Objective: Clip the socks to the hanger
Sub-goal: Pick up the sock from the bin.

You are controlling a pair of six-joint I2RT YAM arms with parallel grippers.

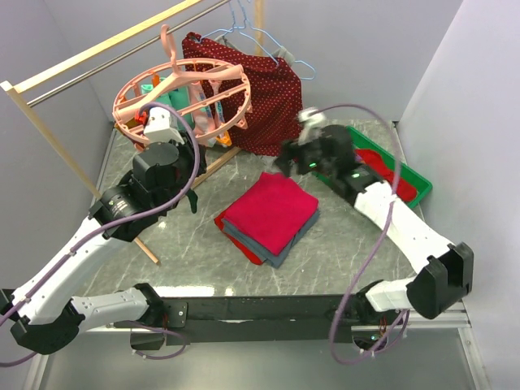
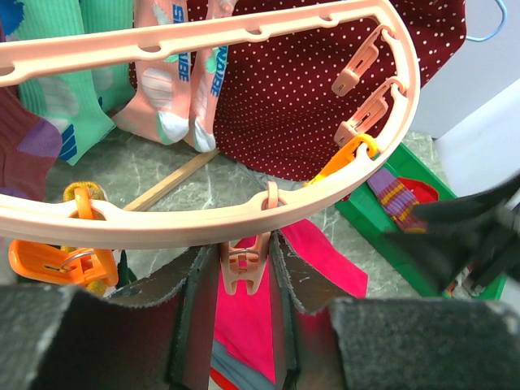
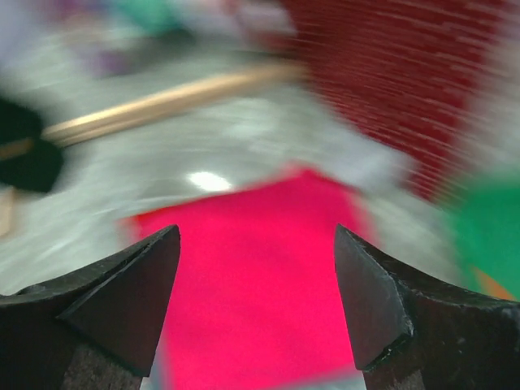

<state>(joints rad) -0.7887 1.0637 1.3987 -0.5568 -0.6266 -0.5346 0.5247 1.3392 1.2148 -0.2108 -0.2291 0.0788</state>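
The round pink hanger (image 1: 183,93) hangs from the wooden rail at the back left. Green socks (image 2: 73,81), pink socks (image 2: 179,81) and a maroon sock (image 2: 24,146) hang from it. My left gripper (image 1: 162,122) reaches up under its near rim (image 2: 203,219). In the left wrist view the left gripper (image 2: 241,252) is shut on a dangling pink clip (image 2: 244,268). A purple-striped sock (image 2: 394,195) lies in the green tray (image 1: 410,175). My right gripper (image 1: 305,150) is open and empty. In its blurred wrist view the right gripper (image 3: 256,236) is above the red cloth.
A folded red and grey cloth stack (image 1: 268,215) lies mid-table. A dark red dotted garment (image 1: 264,97) and light-blue wire hangers (image 1: 260,36) hang behind the pink hanger. Orange clips (image 2: 61,260) hang from its rim. A wooden rack leg (image 1: 77,175) slants along the left.
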